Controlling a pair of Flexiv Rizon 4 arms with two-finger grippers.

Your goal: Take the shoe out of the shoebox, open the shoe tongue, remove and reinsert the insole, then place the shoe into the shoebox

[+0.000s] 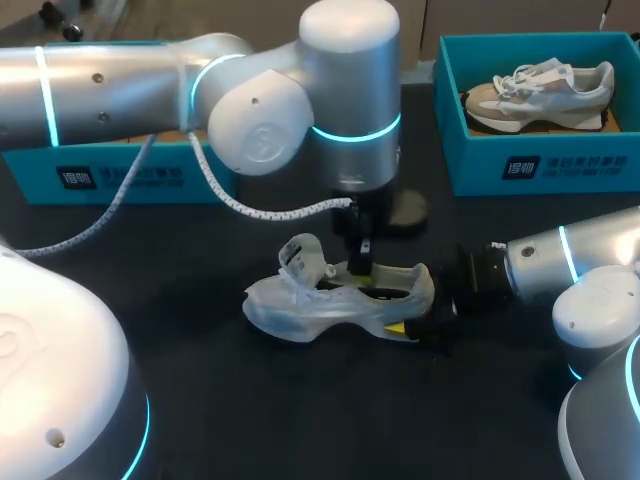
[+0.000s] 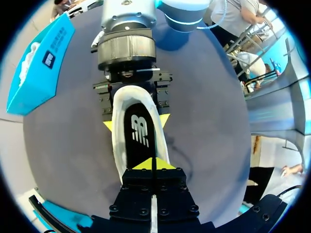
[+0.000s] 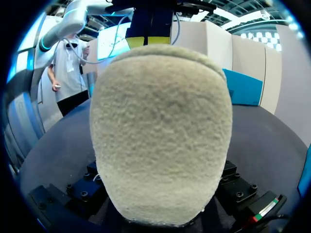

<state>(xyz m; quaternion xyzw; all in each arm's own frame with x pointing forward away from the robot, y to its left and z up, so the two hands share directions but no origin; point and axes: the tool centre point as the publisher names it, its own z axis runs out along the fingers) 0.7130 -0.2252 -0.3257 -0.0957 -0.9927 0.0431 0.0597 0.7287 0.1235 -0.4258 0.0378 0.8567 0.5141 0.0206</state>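
The left claw [image 2: 154, 163] hung clenched, yellow tips pressed together, over the black logo-stamped insole [image 2: 141, 138] lying inside the pale grey-white trainer [image 1: 300, 305]; whether it nipped the insole itself could not be told. The right claw [image 2: 137, 124] gripped the trainer's heel from both sides, steadying it on the black bench [image 1: 200, 400]. By the look of it, the shoe was out and its tongue [image 1: 301, 250] raised. The insole work was under way, and the return to the teal cardboard shoebox [image 1: 500, 165], where a second beige trainer [image 1: 540, 88] sat, was yet to come.
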